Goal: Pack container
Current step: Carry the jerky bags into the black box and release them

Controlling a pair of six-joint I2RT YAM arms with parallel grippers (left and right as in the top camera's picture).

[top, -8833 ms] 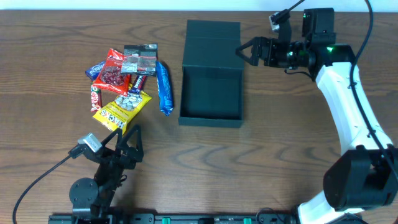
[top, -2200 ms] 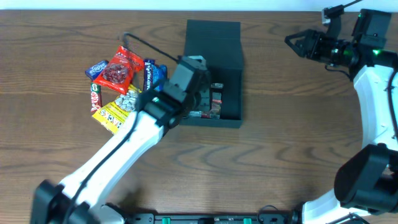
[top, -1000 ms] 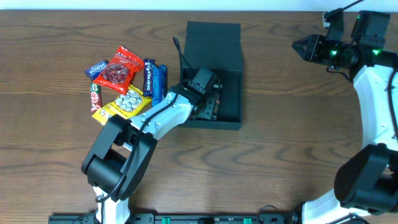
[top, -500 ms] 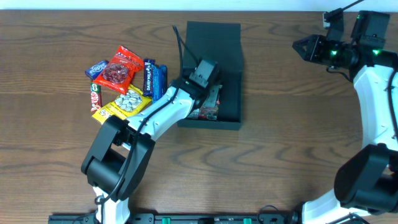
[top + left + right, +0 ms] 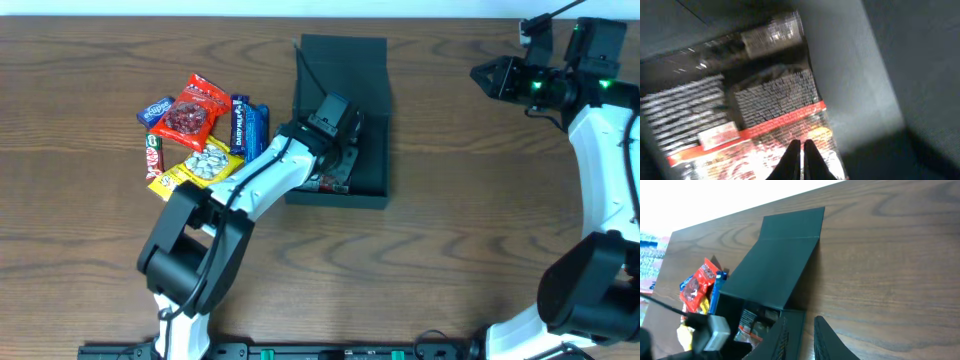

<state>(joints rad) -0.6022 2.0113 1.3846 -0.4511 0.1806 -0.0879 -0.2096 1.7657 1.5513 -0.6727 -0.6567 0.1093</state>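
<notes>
The container (image 5: 375,150) is a dark square box lying open mid-table, its flap lid (image 5: 343,60) folded back away from me. A silver-and-red snack packet (image 5: 335,182) lies inside near the front wall. My left gripper (image 5: 345,155) reaches down into the box. In the left wrist view its tips (image 5: 801,145) are shut together just over the packet (image 5: 775,100), holding nothing, beside the box wall (image 5: 850,75). My right gripper (image 5: 485,75) hovers at the far right, away from the box. Its fingers (image 5: 801,320) stand a little apart with only table between them.
A pile of snacks lies left of the box: a red packet (image 5: 195,110), two blue bars (image 5: 245,128), a yellow packet (image 5: 200,170) and others beneath. The left arm's cable (image 5: 300,60) arcs over the lid. Bare wood lies right of the box.
The left wrist has moved a long way from beside the snacks down into the box, its gripper now shut. The packet has gone from the pile into the box. The right arm has moved further right.
</notes>
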